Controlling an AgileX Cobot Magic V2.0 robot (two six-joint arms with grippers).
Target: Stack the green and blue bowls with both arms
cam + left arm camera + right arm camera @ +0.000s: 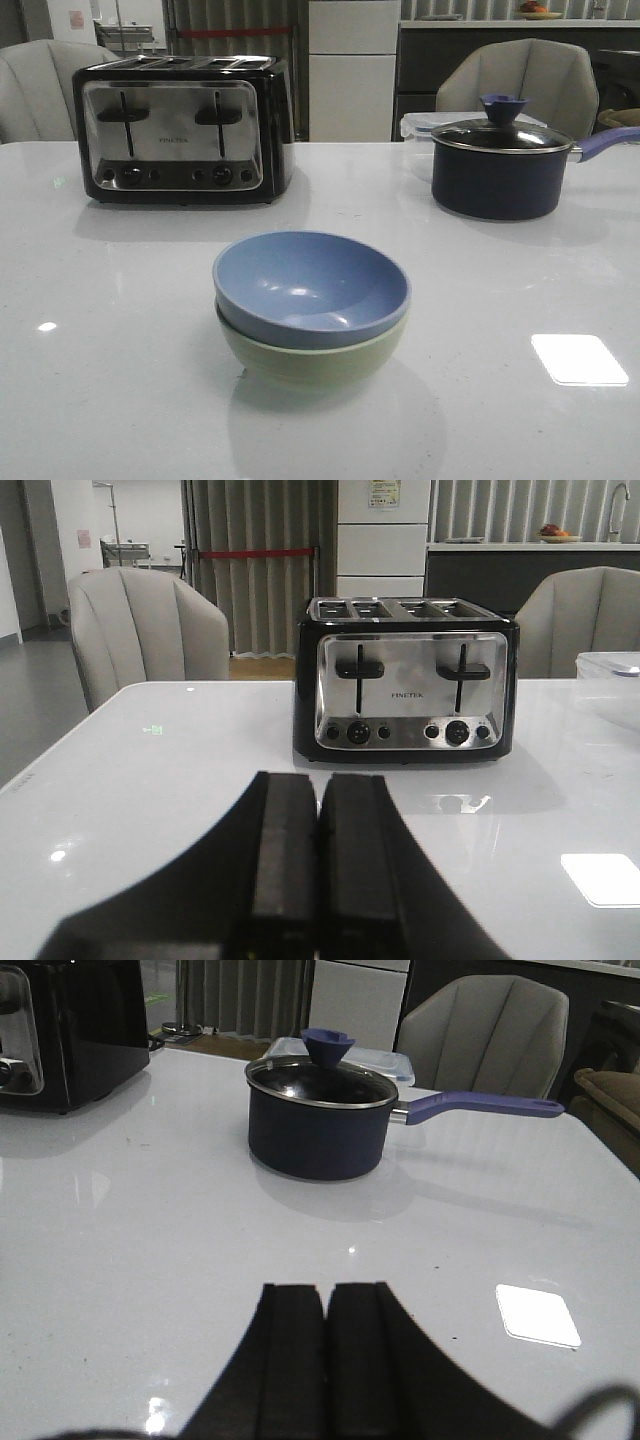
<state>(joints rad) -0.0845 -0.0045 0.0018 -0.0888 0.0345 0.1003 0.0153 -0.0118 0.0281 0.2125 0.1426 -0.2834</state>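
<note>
Blue bowl: you see the blue bowl (310, 285) nested inside the green one, tilted a little, its rim higher on the left and toward the back.
Green bowl: the green bowl (310, 360) sits on the white surface (110, 400) near the front middle, carrying the blue bowl.
Left hand: your left hand (318, 855) shows only in its wrist view, its two black fingers (285, 850) pressed together with nothing between them, well above the surface and facing the toaster.
Right hand: your right hand (325, 1360) has its fingers (292, 1360) together and empty, pointed toward the saucepan.
Toaster: the black and chrome four-slot toaster (180, 130) stands at the back left, well apart from the bowls.
Saucepan: the dark lidded saucepan (500, 165) stands at the back right, its purple handle (608, 143) pointing right.
Container: a clear lidded container (375, 1058) lies just behind the saucepan.
Arms in front view: neither hand appears there.
</note>
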